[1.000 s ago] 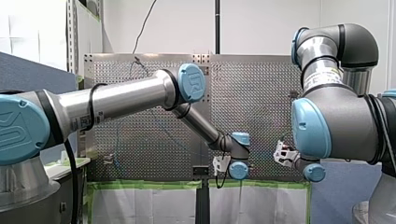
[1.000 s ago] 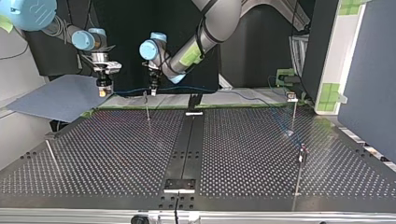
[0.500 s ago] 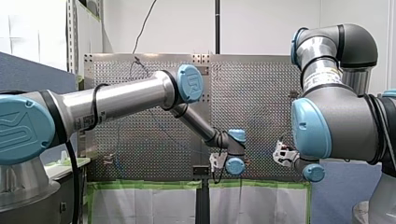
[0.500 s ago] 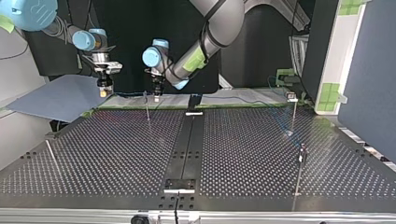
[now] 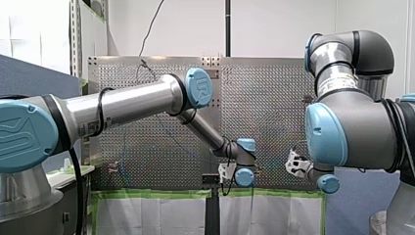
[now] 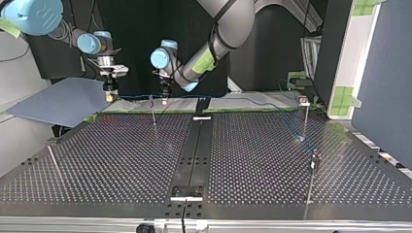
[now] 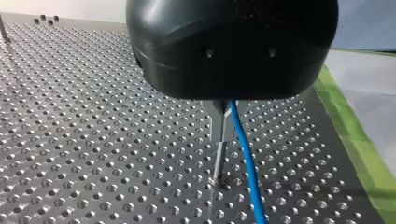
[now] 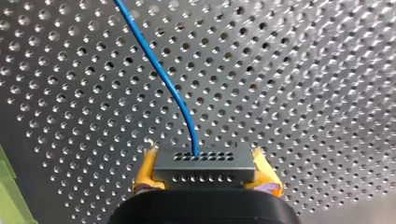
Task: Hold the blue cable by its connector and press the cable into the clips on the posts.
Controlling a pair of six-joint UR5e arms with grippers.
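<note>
In the top view, the near edge of the dark perforated metal surface (image 6: 121, 160) has a dark block at its middle. A black flat rail (image 6: 194, 150) runs from it straight to the far edge. Wide open plate lies on both sides of the rail.

A thin leaning metal rod (image 6: 54, 162) stands near the left edge. A tall thin metal post (image 6: 310, 184) stands near the right edge, and a second clip-topped post (image 6: 305, 116) stands farther back on that side. The thin blue cable (image 6: 136, 98) drops to the plate just beside this second post.

At the far edge, left of the rail, a slim metal post (image 6: 153, 112) stands alone, with free room on its near side. My left claw (image 6: 165, 98) hangs just right of that post's top. In its wrist view, its metal fingers (image 7: 219, 122) stand close together directly above the post. The cable comes out from between them and trails down past the post's foot.

Farther left, past the surface's far corner, my right claw (image 6: 110, 96) hovers over a blue-grey flat sheet (image 6: 53, 102). Its wrist view shows its yellow pads (image 8: 144, 179) clamped on the grey rectangular hole-rowed connector (image 8: 204, 167). The cable rises from the connector over the plate. Between the two claws the cable hangs nearly level along the green-taped far edge (image 6: 233, 110).
</note>
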